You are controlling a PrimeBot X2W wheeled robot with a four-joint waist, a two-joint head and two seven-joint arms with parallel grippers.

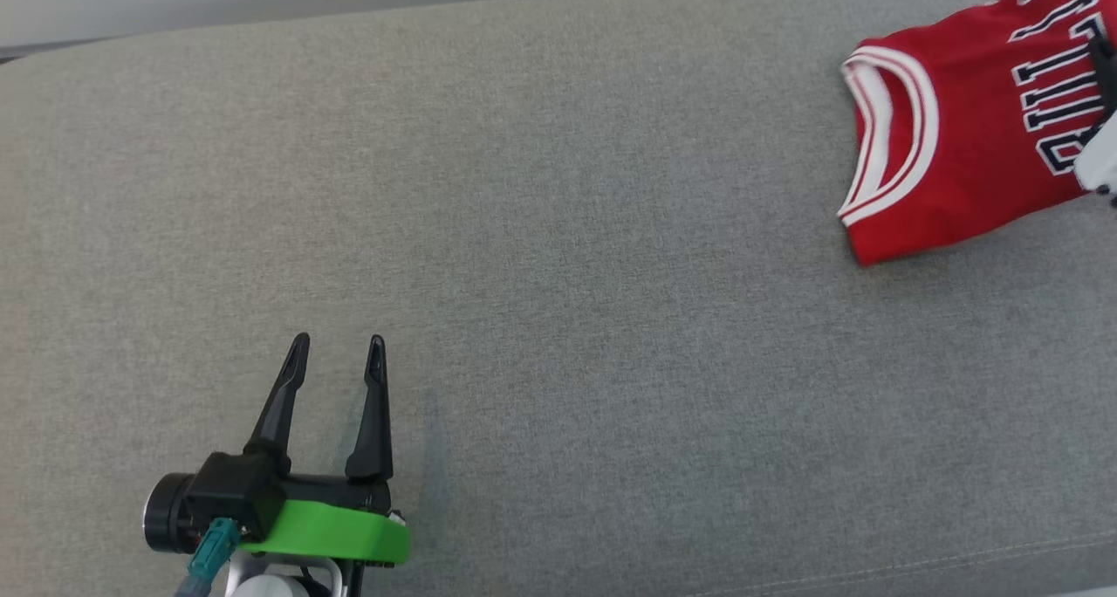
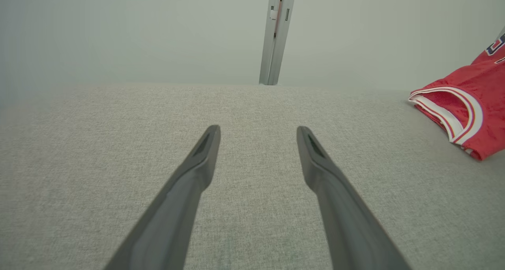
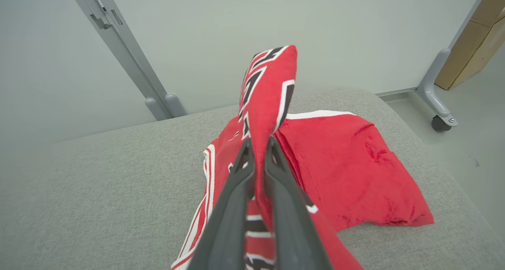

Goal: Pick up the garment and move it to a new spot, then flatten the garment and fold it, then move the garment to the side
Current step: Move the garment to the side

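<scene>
Right gripper (image 3: 258, 143) clamped on a raised fold of the red jersey (image 3: 347, 171) — the rest lies crumpled on the grey cushion (image 1: 558, 230), far right end. Left gripper (image 1: 339, 342) sits near left over the cushion — jaws wide, holding nothing, well apart from the jersey.

Red jersey (image 1: 960, 143): black block lettering (image 1: 1051, 91), white outline, runs sideways across chest. Head view: "ULL" readable, word's ends cut off near picture edge. Right wrist view: same lettering on raised fold, crumpled, unreadable.
</scene>
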